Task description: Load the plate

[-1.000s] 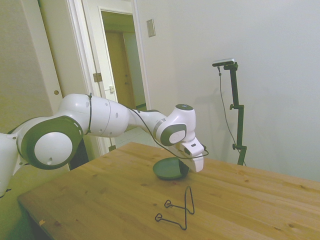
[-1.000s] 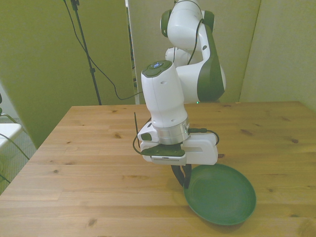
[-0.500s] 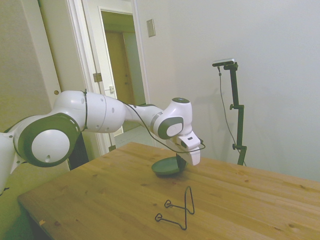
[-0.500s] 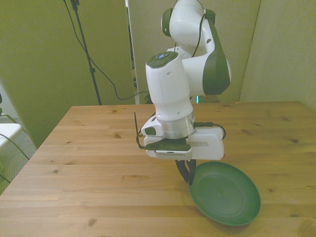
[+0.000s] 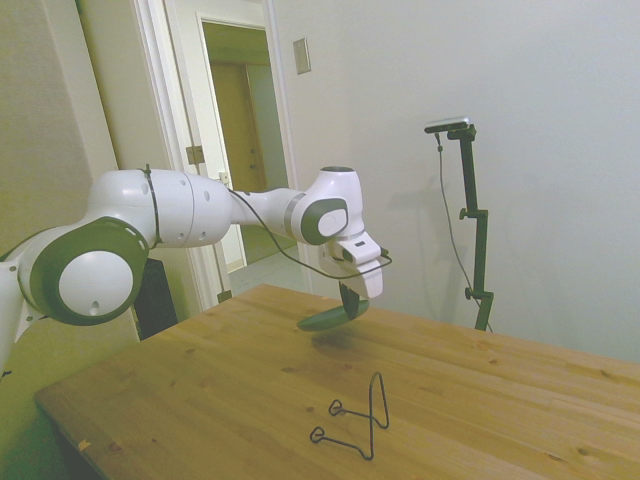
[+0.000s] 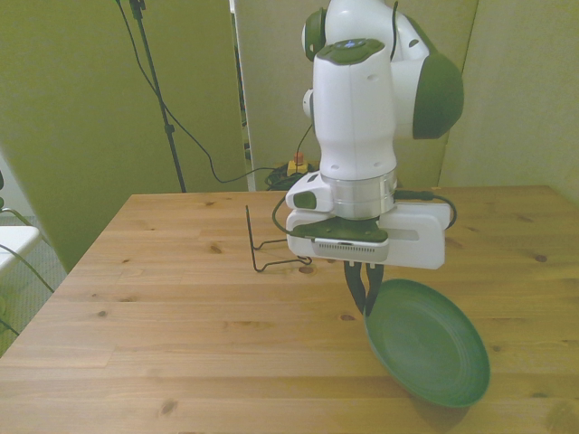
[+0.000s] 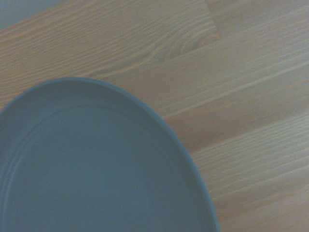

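Note:
The green plate [image 6: 425, 344] hangs in the air above the wooden table [image 6: 163, 307], tilted, held by its rim. My gripper [image 6: 365, 297] is shut on that rim at the plate's side toward the front view's left. In the side view the plate [image 5: 325, 319] floats clear of the table with its shadow beneath, under the gripper [image 5: 350, 302]. Up close, the wrist view shows the plate [image 7: 96, 169] filling much of the picture over the table boards. The thin black wire stand [image 5: 358, 420] sits on the table, nearer the side camera than the plate; in the front view the wire stand [image 6: 271, 249] is behind the arm.
Bare wooden table [image 5: 200, 390] surrounds the wire stand. A doorway and wall lie behind the table in the side view.
The gripper has risen with the plate, lifting it off the table, and moved toward the front view's right. The wire stand has not moved.

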Robot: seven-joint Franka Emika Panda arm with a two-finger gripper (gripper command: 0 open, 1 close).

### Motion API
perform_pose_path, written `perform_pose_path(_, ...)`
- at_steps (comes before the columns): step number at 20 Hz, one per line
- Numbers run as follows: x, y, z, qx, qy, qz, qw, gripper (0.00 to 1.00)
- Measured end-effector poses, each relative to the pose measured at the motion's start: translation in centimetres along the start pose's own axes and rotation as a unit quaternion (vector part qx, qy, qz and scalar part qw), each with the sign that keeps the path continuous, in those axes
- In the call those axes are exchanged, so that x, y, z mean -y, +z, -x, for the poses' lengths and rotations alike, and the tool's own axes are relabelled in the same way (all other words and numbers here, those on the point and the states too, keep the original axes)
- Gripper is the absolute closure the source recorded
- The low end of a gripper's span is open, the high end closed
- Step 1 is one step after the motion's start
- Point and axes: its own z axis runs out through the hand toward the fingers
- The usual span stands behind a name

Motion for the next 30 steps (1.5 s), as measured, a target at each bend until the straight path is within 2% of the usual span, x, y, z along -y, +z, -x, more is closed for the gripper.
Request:
perform_pose_path(8, -0.2, -8.2, 3.0, -0.070, -0.030, 0.022, 0.9969, 1.00)
perform_pose_path(14, -0.8, -11.4, 6.0, -0.118, -0.064, 0.070, 0.9885, 1.00)
perform_pose_path(18, -1.1, -14.4, 7.9, -0.169, -0.095, 0.092, 0.9767, 1.00)
perform_pose_path(24, -3.9, -17.3, 9.1, -0.230, -0.163, 0.148, 0.9479, 1.00)
perform_pose_path(26, -5.7, -17.5, 9.5, -0.234, -0.175, 0.164, 0.9423, 1.00)
perform_pose_path(30, -9.7, -17.8, 11.2, -0.232, -0.188, 0.180, 0.9373, 1.00)
